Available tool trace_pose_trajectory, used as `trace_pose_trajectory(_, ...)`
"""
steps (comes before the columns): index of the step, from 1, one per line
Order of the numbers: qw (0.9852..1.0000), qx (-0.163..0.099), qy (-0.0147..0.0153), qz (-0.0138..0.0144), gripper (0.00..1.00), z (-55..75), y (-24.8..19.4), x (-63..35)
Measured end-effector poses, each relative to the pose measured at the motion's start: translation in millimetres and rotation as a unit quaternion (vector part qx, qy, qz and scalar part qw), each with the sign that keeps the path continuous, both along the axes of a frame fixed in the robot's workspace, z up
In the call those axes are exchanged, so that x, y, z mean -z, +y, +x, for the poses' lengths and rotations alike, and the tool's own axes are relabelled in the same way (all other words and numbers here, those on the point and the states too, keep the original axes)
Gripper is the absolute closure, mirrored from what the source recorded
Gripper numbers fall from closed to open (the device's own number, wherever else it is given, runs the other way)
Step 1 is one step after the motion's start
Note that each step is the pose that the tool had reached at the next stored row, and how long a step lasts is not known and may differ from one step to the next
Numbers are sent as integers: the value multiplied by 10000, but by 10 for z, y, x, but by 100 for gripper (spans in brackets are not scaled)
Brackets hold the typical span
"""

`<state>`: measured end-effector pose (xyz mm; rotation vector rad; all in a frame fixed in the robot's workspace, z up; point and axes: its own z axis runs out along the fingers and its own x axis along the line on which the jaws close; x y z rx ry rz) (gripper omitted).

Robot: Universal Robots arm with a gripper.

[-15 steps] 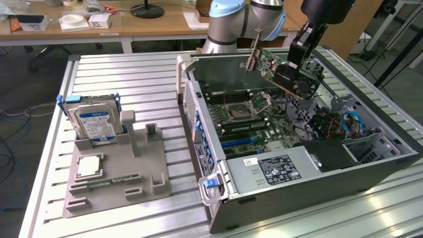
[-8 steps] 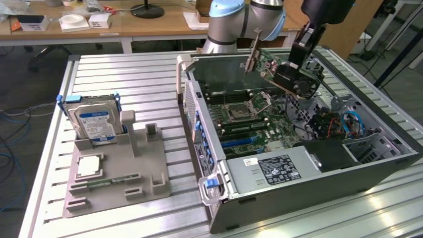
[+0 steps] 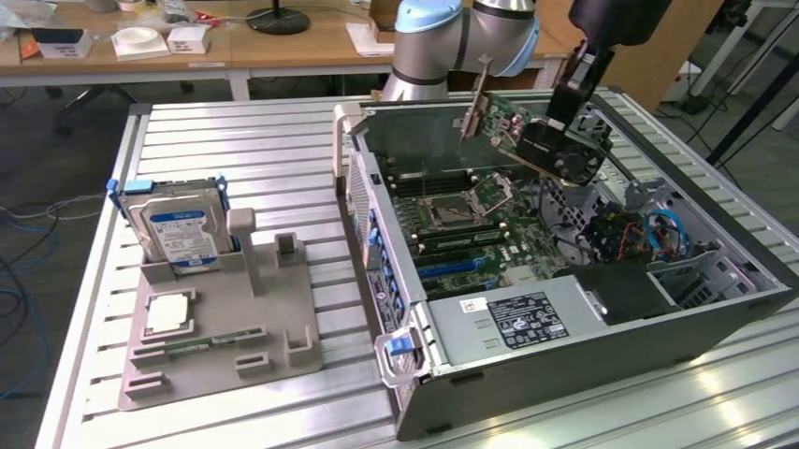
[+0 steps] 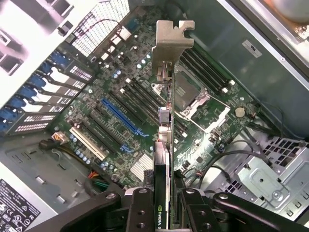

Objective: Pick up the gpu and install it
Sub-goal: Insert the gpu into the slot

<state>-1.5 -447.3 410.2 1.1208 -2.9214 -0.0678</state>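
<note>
My gripper (image 3: 568, 110) is shut on the gpu (image 3: 540, 140), a dark green-black card with a black cooler and a silver end bracket. I hold it tilted in the air above the open computer case (image 3: 699, 323), over the back part of the motherboard (image 3: 481, 224). In the wrist view the gpu (image 4: 165, 140) runs edge-on out from between my fingers (image 4: 140, 212), with its bracket at the far end. Beneath it lie the motherboard (image 4: 116, 92), the processor socket (image 4: 190, 94) and a blue expansion slot (image 4: 120, 118). The card touches no slot.
A grey holder (image 3: 281, 351) on the slatted table at the exterior view's left carries a silver hard drive (image 3: 181, 229), a processor (image 3: 168, 313) and a slim memory stick (image 3: 206, 344). Inside the case are the power supply (image 3: 525, 318) and loose cables (image 3: 656, 234). Desks stand behind.
</note>
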Motion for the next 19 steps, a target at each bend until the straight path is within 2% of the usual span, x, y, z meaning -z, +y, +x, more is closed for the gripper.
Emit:
trace_pose_trajectory(11,9989,-460,0,0,74,5,0,0)
trace_pose_trajectory(19,9954,-963,0,0,74,5,0,1)
